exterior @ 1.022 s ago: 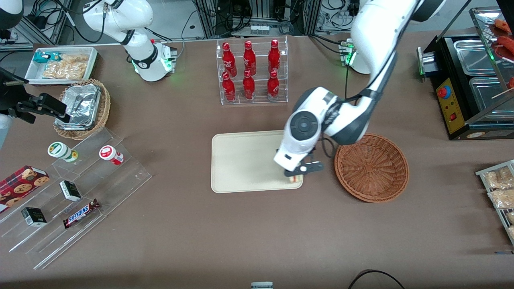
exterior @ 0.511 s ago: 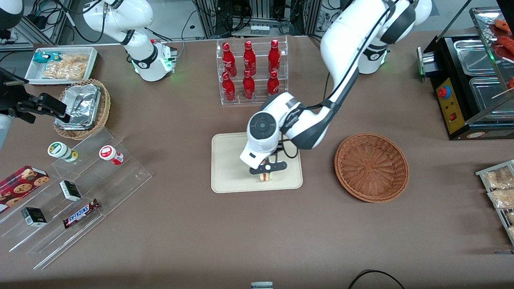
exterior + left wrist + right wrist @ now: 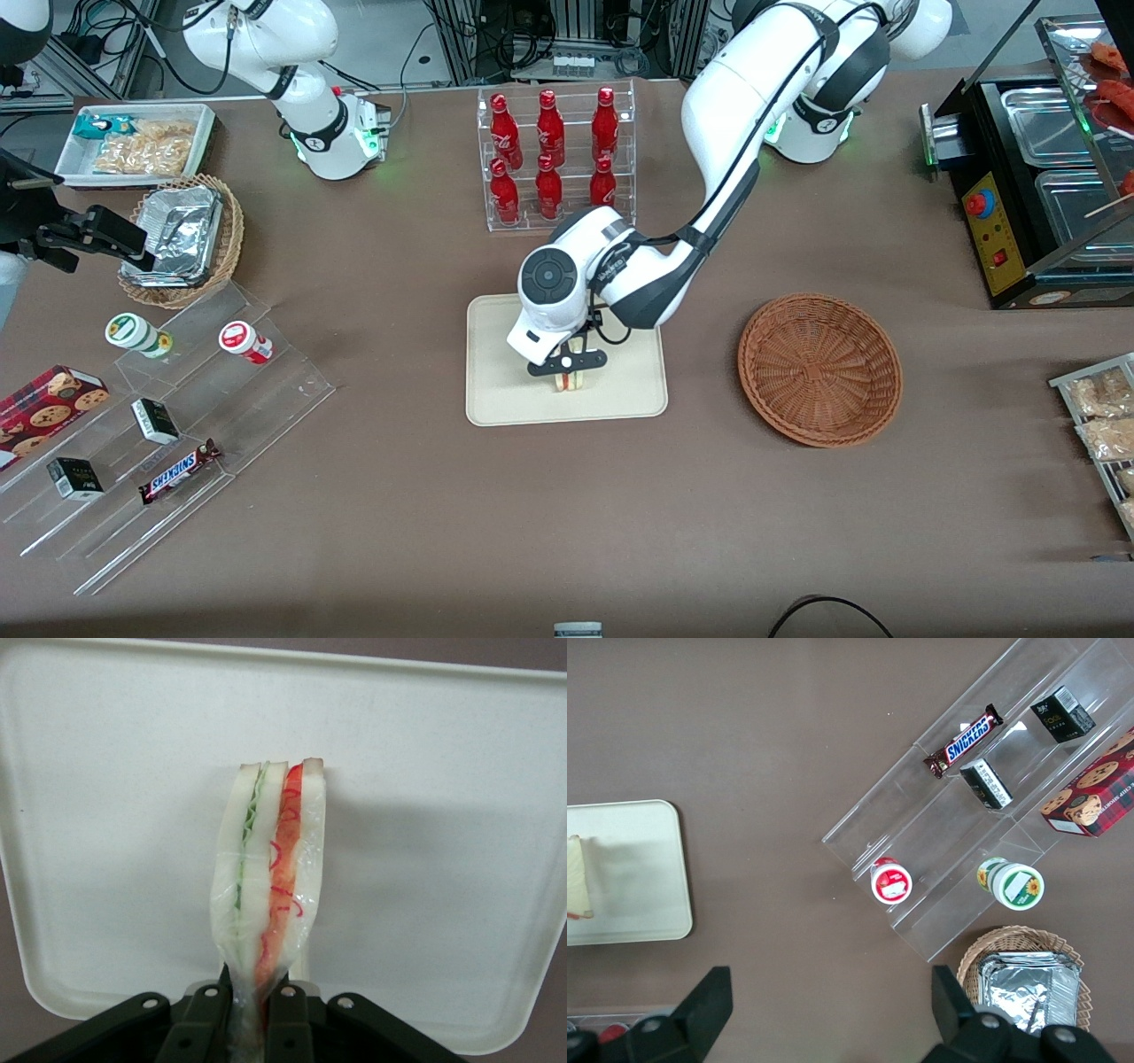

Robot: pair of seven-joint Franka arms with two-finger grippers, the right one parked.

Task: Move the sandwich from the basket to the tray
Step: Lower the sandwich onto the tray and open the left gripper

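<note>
Your gripper (image 3: 568,369) is clamped on the sandwich (image 3: 567,381), which hangs from its fingers (image 3: 285,1020) over the tray (image 3: 496,354), near the tray's middle. The basket (image 3: 819,368) sits well apart from the tray, toward the working arm's end.

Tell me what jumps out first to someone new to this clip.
The tool, shut on the sandwich, hangs over the tray at mid-table. Beside the tray, toward the working arm's end, sits the basket with nothing in it. Farther from the front camera than the tray, red bottles fill a clear rack.
</note>
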